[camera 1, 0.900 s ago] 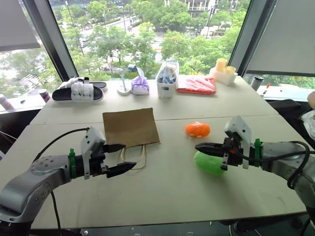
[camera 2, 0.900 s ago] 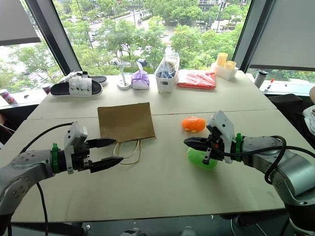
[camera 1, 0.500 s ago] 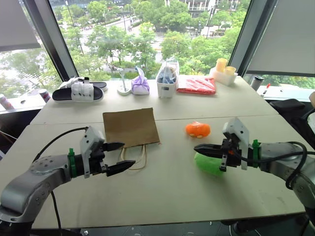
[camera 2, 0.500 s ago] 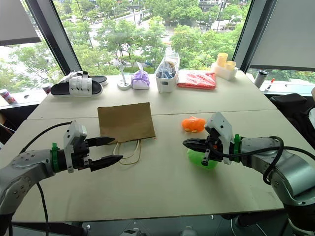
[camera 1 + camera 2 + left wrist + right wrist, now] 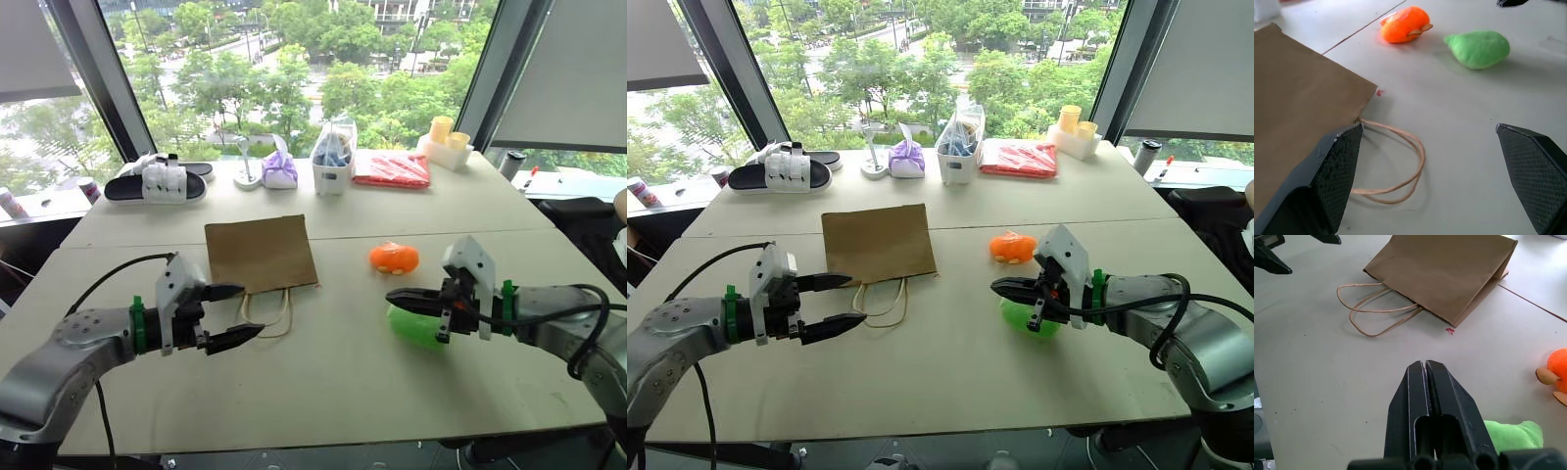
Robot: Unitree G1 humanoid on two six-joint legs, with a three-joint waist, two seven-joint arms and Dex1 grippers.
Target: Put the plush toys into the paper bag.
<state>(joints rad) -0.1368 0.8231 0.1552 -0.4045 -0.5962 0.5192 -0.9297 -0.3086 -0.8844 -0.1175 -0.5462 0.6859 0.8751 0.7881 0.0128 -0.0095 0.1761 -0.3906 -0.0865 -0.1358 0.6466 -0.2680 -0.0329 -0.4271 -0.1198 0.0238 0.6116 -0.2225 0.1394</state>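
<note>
Hovering my left gripper, jaws spread, by the flat paper bag; right gripper, jaws pressed together, above the green toy on the worktop.

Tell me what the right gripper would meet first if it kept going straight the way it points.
Probably the paper bag's string handles, then the paper bag. The shut right gripper aims over bare table toward them; its height is unclear, so it could pass above them.

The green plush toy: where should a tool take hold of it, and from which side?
Grip the green plush toy across its rounded middle, coming from above. It lies flat on the table, an oval with one tapered end, clear of the orange plush toy. The right tool above it is shut and would likely need opening first.
</note>
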